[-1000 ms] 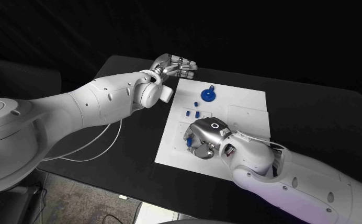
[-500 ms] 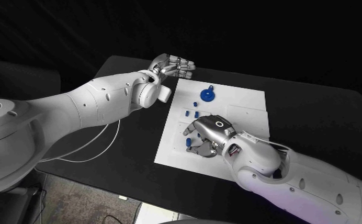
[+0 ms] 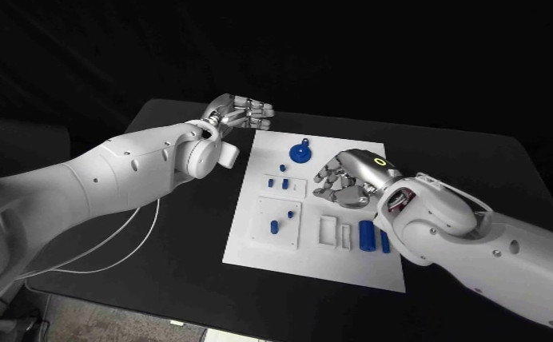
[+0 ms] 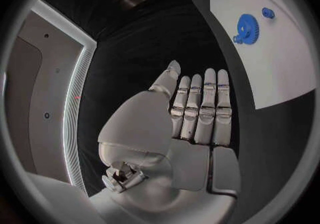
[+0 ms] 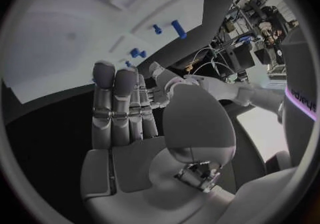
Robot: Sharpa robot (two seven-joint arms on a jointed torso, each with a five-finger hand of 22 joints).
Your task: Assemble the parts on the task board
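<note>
Right robot hand [image 3: 352, 176] hangs above the board's [image 3: 260, 238] right half, fingers loosely apart, holding nothing. Left robot hand [image 3: 240, 110] sits off the board's far left corner, fingers extended side by side (wrist view confirms), empty. The board is white and rectangular, lying mid-bench [image 3: 150, 238]. Blue parts: a gear [image 3: 300, 153] at the far end, small pegs [image 3: 284, 184] mid-board, two cylinders [image 3: 367, 235] near the right edge. Bench is black; surroundings dark.

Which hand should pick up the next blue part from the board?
Right. The right hand hovers over the white board beside the blue parts, holding nothing; the left hand sits off the board's far corner.
</note>
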